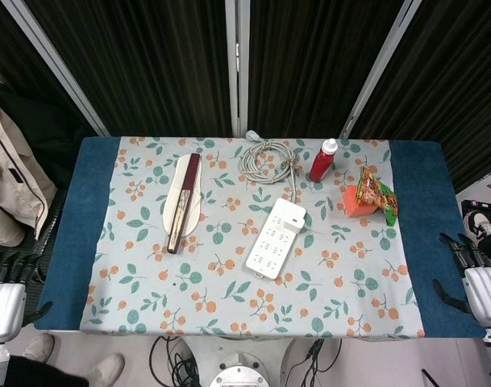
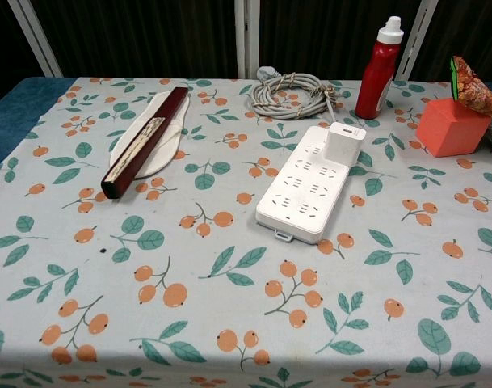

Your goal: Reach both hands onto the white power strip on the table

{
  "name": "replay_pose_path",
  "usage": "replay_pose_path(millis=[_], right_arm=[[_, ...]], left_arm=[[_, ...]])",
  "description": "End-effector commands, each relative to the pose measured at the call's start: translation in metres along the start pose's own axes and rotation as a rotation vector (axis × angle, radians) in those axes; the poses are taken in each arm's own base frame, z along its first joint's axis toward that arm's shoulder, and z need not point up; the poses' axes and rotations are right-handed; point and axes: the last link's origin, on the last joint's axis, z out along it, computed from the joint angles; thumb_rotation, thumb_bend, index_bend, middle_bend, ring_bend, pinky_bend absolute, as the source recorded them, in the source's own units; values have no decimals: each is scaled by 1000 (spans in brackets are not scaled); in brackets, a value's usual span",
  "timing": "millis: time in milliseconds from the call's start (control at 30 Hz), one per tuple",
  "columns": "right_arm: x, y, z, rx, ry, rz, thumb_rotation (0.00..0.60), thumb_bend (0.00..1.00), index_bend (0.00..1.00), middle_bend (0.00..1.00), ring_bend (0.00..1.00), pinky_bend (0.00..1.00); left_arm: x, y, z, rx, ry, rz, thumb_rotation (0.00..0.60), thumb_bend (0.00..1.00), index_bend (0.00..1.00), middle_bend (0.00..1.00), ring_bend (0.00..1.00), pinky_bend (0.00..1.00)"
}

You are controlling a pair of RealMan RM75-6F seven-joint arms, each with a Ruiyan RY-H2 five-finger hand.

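The white power strip (image 1: 276, 238) (image 2: 310, 184) lies flat a little right of the table's middle, with a white adapter plugged into its far end. Its grey cable (image 1: 266, 159) (image 2: 292, 93) is coiled behind it. My left hand (image 1: 5, 282) hangs off the table's left edge in the head view, fingers apart, holding nothing. My right hand (image 1: 472, 270) hangs off the right edge, fingers also spread and empty. Both hands are far from the strip, and neither shows in the chest view.
A folded fan (image 1: 182, 201) (image 2: 145, 141) on a white plate lies left of the strip. A red bottle (image 1: 322, 160) (image 2: 378, 69), an orange block (image 1: 358, 201) (image 2: 451, 126) and a snack bag (image 1: 379, 193) stand at the back right. Floral cloth (image 1: 229, 290) covers the table.
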Motion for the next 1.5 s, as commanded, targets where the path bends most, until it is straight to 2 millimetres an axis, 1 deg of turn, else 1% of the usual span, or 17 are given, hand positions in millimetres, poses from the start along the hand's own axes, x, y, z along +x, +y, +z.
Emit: replay_pose_path(millis=[33, 233, 467, 567, 667, 767, 867, 900, 967, 1000, 1067, 1100, 1267, 1400, 1500], right_arm=[[-1, -2, 2, 4, -2, 0, 600, 269, 37, 147, 30, 176], [-4, -6, 7, 18, -16, -4, 600, 269, 37, 147, 30, 176], [-6, -14, 12, 45, -15, -21, 600, 269, 37, 152, 31, 176], [-6, -21, 18, 63, -28, -28, 600, 269, 37, 159, 36, 176], [-7, -34, 33, 105, -52, -53, 600, 266, 38, 163, 40, 177], [-8, -55, 53, 164, -81, -79, 600, 267, 40, 165, 41, 191], [-11, -82, 77, 226, -111, -95, 600, 266, 40, 166, 49, 213], [-14, -93, 87, 249, -127, -99, 600, 267, 40, 167, 53, 220], [-19, -110, 102, 280, -160, -100, 600, 267, 40, 171, 60, 232], [-24, -122, 113, 298, -185, -97, 600, 267, 40, 174, 64, 237], [-33, -137, 129, 313, -225, -94, 600, 268, 40, 178, 70, 249], [-40, -146, 139, 317, -247, -100, 600, 268, 40, 180, 75, 258], [-65, -182, 174, 343, -293, -160, 600, 271, 40, 188, 87, 288], [-77, -203, 189, 363, -311, -189, 600, 281, 38, 200, 93, 298], [-86, -213, 195, 376, -323, -234, 600, 283, 39, 207, 94, 299]], left_arm=[[-2, 0, 1, 5, -9, -5, 600, 78, 185, 179, 84, 45], [-5, 2, 5, -1, -26, -3, 600, 78, 186, 179, 84, 45], [0, 7, 10, -29, -10, 1, 600, 78, 185, 179, 84, 46], [2, 14, 19, -63, -3, -14, 600, 78, 185, 179, 84, 46], [6, 34, 34, -166, 3, -20, 600, 78, 185, 180, 84, 46], [10, 63, 52, -313, 2, -15, 600, 78, 185, 180, 84, 46], [15, 101, 69, -480, 2, -21, 600, 79, 185, 180, 85, 47], [16, 119, 75, -555, -4, -36, 600, 78, 185, 180, 85, 47], [15, 147, 81, -671, -27, -66, 600, 78, 185, 180, 85, 48], [13, 166, 85, -747, -49, -81, 600, 78, 185, 180, 85, 50], [6, 193, 91, -849, -81, -86, 600, 79, 185, 180, 85, 52], [1, 210, 96, -903, -98, -85, 600, 79, 186, 180, 84, 52], [-23, 272, 114, -1033, -145, -57, 600, 78, 185, 179, 84, 52], [-37, 309, 120, -1092, -168, -38, 600, 78, 178, 179, 84, 52], [-48, 329, 126, -1109, -200, -20, 600, 78, 175, 179, 84, 52]])
